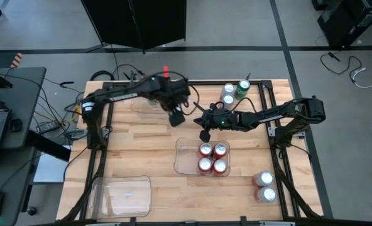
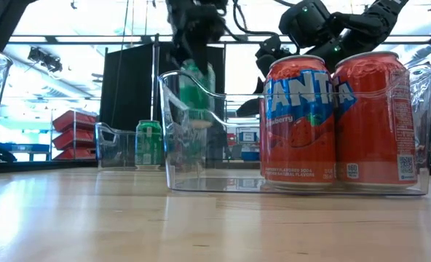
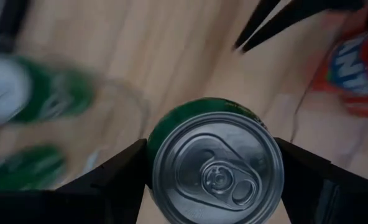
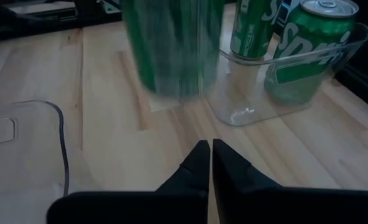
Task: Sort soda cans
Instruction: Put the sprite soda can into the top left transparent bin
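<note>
Left gripper [image 3: 212, 171] up over the middle of the table [image 1: 142, 141], jaws clamped on a green can [image 3: 214, 163], one finger on each side of it, the can lifted clear of the wood near the far tray [image 4: 283, 81]. Count in that far tray: two green cans [image 4: 308, 46] standing in it. Centre tray [image 1: 185, 157]: four red cans [image 1: 212, 157], packed two by two at its right end, the left half bare. Far edge of the table: two cans with silver tops beside one green can [image 1: 243, 88]. Near right corner: two more silver-topped cans [image 1: 264, 187], out on the wood. A third clear tray [image 1: 123, 194] sits at the near left. Right gripper [image 4: 211, 155] hangs near the centre, jaws pressed together, gripping nothing.
</note>
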{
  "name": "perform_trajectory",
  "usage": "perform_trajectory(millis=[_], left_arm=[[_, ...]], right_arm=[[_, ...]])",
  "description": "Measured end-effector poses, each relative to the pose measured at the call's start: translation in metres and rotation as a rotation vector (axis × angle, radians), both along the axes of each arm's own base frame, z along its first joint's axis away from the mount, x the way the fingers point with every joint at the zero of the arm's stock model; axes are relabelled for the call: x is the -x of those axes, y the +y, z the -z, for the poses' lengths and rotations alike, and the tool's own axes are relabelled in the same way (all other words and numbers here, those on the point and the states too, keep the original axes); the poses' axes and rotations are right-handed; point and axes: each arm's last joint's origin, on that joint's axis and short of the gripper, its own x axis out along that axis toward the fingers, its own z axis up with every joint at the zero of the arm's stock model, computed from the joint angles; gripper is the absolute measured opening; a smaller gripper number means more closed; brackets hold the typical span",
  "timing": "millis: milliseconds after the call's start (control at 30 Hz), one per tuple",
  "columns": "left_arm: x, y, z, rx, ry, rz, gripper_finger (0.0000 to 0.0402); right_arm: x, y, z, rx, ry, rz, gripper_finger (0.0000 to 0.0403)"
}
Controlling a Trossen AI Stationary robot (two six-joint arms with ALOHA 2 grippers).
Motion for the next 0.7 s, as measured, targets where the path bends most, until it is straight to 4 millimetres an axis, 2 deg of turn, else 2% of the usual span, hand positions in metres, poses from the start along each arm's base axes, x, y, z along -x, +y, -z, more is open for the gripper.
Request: perform_trajectory(millis=[233, 300, 467, 700], left_arm=[[0.036, 0.008, -0.025, -0.108, 0.063, -0.148, 0.0289], [0.045, 0.011, -0.027, -0.121, 0.081, -0.173, 0.0289], [0.068, 0.022, -0.009, -0.119, 0.125, -0.236, 0.0289], [0.104, 0.039, 0.015, -0.135, 0.052, -0.344, 0.0289]], right_arm=[[0.000, 0.001, 0.000, -0.010, 0.000, -0.029, 0.0007], [0.000, 0.001, 0.000, -0.009, -0.001, -0.031, 0.0007], [0.000, 0.001, 0.000, -0.008, -0.002, -0.031, 0.0007], [0.000, 0.001, 0.000, -0.008, -0.005, -0.031, 0.0007]])
